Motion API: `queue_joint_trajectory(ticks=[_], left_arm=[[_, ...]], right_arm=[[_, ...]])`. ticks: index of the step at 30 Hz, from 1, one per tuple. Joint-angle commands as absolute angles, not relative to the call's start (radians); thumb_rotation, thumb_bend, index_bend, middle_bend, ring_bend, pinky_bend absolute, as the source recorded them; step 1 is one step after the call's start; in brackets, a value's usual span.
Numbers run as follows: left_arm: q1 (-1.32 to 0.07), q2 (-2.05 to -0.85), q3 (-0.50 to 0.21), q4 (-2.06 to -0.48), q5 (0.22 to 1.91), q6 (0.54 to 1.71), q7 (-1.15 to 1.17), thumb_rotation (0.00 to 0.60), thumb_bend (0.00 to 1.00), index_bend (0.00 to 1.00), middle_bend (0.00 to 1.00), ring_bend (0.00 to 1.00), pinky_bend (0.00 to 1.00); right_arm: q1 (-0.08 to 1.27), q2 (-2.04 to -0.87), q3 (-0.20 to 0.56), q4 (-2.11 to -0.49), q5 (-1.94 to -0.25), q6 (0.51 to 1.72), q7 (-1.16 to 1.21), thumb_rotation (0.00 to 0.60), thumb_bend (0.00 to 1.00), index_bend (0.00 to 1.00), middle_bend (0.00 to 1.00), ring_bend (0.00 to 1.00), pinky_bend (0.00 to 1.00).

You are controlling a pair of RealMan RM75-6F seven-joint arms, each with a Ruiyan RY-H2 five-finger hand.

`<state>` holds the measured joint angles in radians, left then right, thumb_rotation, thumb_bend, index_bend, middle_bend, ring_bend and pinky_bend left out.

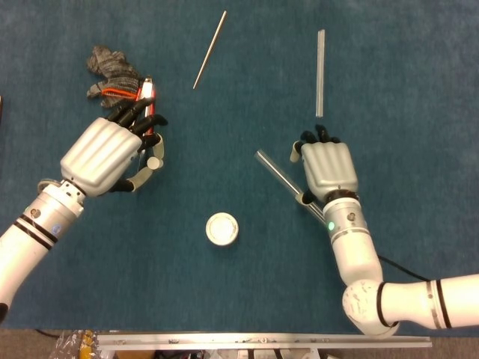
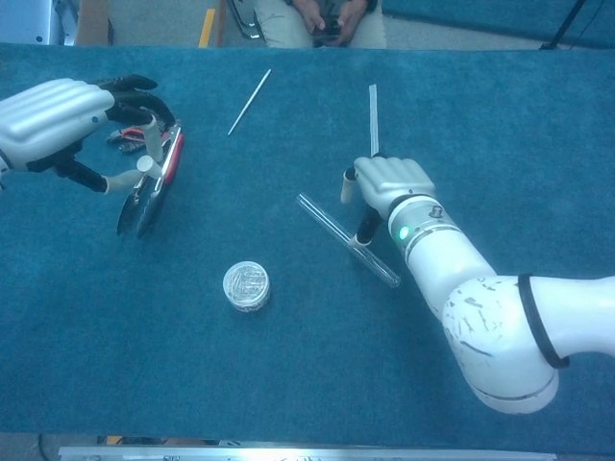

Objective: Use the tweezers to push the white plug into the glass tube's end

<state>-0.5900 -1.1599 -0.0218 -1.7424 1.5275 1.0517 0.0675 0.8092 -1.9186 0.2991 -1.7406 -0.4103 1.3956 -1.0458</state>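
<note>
The clear glass tube [image 1: 278,172] lies slantwise at the middle of the blue mat, seen too as the tube [image 2: 327,221] in the chest view. My right hand [image 1: 326,166] rests palm down over the tube's near half, thumb [image 2: 365,227] touching it, holding nothing. The white round tub [image 1: 222,228] sits to the left of the tube, apart from it. Straight grey tweezers [image 1: 319,72] lie just beyond my right hand's fingertips. My left hand [image 1: 108,153] hovers at the far left, fingers holding the white plug over a red-handled tool [image 2: 170,158].
A thin metal rod [image 1: 209,49] lies at the back centre. A grey knitted glove [image 1: 108,69] is bunched behind my left hand. A person sits beyond the mat's far edge [image 2: 327,19].
</note>
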Motion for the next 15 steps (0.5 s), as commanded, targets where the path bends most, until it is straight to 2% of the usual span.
queue_joint_trajectory(ticks=[1, 10, 15], left_arm=[[-0.589, -1.16, -0.02, -1.734, 1.535, 1.054, 0.056, 0.6, 0.36, 0.48, 0.22, 0.03, 0.08], [-0.587, -1.157, -0.018, -1.711, 1.546, 1.059, 0.021, 0.6, 0.36, 0.48, 0.22, 0.03, 0.08], [-0.585, -1.155, -0.017, -1.701, 1.551, 1.062, 0.005, 0.6, 0.36, 0.48, 0.22, 0.03, 0.08]], right_arm=[[0.82, -1.942, 0.297, -1.713, -0.4, 1.391, -1.046, 0.6, 0.09, 0.4, 0.2, 0.04, 0.22], [0.843, -1.988, 0.302, -1.656, -0.389, 1.384, -1.056, 0.6, 0.09, 0.41, 0.21, 0.04, 0.22], [0.853, -2.001, 0.307, -1.636, -0.385, 1.374, -1.062, 0.6, 0.17, 0.42, 0.21, 0.04, 0.22]])
